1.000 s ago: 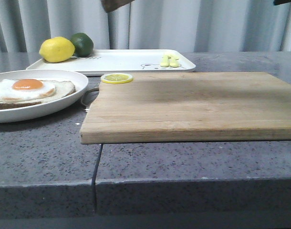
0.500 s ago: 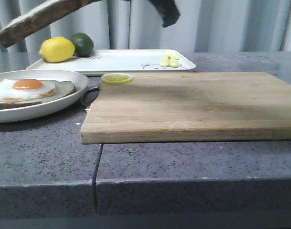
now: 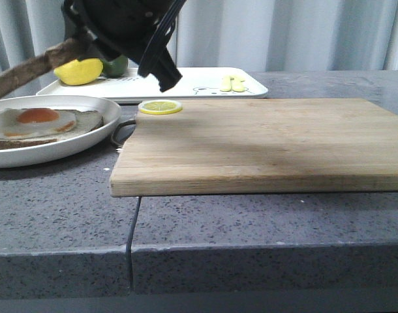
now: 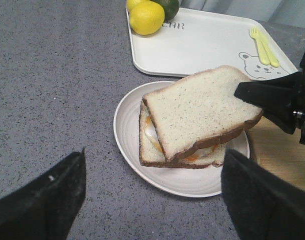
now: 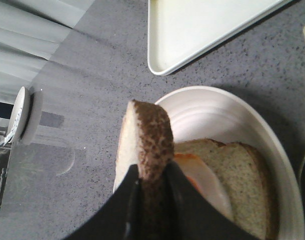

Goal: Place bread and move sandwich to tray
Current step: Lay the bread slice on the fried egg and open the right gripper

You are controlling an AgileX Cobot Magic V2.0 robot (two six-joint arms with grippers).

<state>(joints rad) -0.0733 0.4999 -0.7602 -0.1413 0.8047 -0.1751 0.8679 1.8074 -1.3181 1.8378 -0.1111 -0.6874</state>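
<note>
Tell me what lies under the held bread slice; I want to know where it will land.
Under the bread sits the egg-topped slice on the round plate, held above by the right gripper. In the left wrist view most of the egg is hidden; only its edge shows.

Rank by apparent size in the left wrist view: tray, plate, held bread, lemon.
1. tray
2. plate
3. bread, though it looks inflated, being nearer the camera
4. lemon
</note>
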